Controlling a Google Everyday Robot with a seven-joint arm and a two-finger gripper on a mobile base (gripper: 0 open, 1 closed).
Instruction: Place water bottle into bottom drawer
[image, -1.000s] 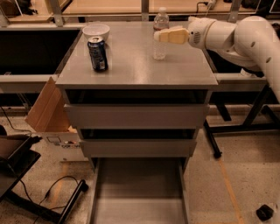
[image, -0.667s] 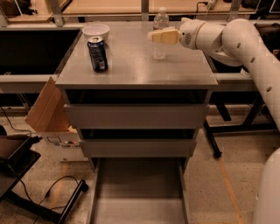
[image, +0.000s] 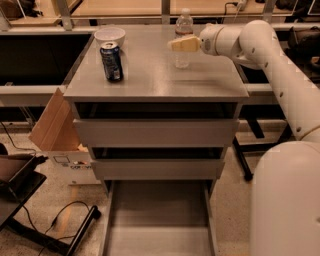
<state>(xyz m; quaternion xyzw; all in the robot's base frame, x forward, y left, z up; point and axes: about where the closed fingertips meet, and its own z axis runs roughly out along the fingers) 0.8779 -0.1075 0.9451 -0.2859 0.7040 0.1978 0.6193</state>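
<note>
We note gripper (image: 174, 44) at water bottle (image: 183, 27) from 3 o'clock, grip still open; bottle stands on cabinet top (image: 150, 82), open bottom drawer (image: 160, 220) at 6 o'clock awaits.

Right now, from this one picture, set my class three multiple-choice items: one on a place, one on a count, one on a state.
1. Where is the gripper?
A. By the can.
B. At the bottle, above the cabinet top.
C. Down at the floor.

2. How many drawers are there?
A. Two.
B. Three.
C. Five.

3. The bottom drawer is:
A. Pulled out.
B. Shut.
C. Lifted onto the top.

Key:
1 B, the gripper sits in front of the bottle's middle.
2 B, two flat fronts plus the tray below.
3 A, its bare floor shows out past the upper fronts.
</note>
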